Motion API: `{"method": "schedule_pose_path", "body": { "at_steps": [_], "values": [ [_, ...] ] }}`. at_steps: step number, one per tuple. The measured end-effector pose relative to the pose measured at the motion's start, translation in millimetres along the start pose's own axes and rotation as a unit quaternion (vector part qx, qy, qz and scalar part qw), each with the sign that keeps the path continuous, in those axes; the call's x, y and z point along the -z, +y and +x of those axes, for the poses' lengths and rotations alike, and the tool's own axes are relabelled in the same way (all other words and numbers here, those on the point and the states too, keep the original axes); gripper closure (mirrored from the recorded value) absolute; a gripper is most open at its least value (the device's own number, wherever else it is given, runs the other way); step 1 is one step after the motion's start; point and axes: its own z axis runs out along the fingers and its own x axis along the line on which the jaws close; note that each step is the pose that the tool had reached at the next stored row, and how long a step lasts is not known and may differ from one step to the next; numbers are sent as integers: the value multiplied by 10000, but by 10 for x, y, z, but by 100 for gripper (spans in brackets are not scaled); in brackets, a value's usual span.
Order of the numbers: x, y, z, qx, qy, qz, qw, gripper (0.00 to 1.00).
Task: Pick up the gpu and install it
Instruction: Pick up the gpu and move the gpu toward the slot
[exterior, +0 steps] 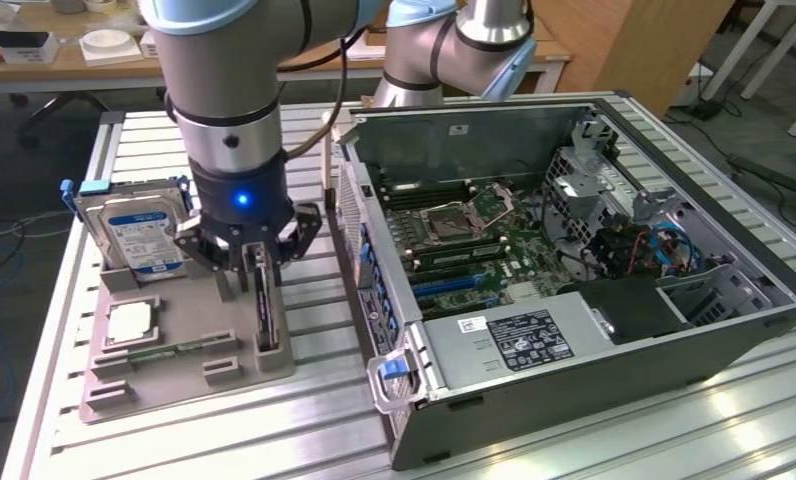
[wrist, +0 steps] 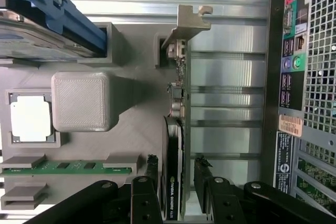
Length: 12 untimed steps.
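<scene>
On the slatted table (exterior: 311,425), the gray tray (exterior: 171,378) holds the gpu (wrist: 173,182) on edge, with open jaws flanking it.

A grey robot arm (exterior: 225,90) with a black gripper (exterior: 255,262)
The arm is made of fat, round, silver-grey tubes with light blue caps (exterior: 191,12) at the bends. A thin black band (exterior: 225,115) goes round it, and a black cable (exterior: 341,70) hangs beside it. A small blue light (exterior: 242,199) glows on the black wrist. The gripper has black fingers (wrist: 142,200) with round screws (wrist: 139,180).
</scene>
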Motion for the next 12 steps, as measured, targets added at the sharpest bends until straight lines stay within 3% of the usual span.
{"method": "schedule_pose_path", "body": {
  "at_steps": [12],
  "values": [
    [-101, 46, 0, 0, 0, 0, 10000, 59]
  ]
}}
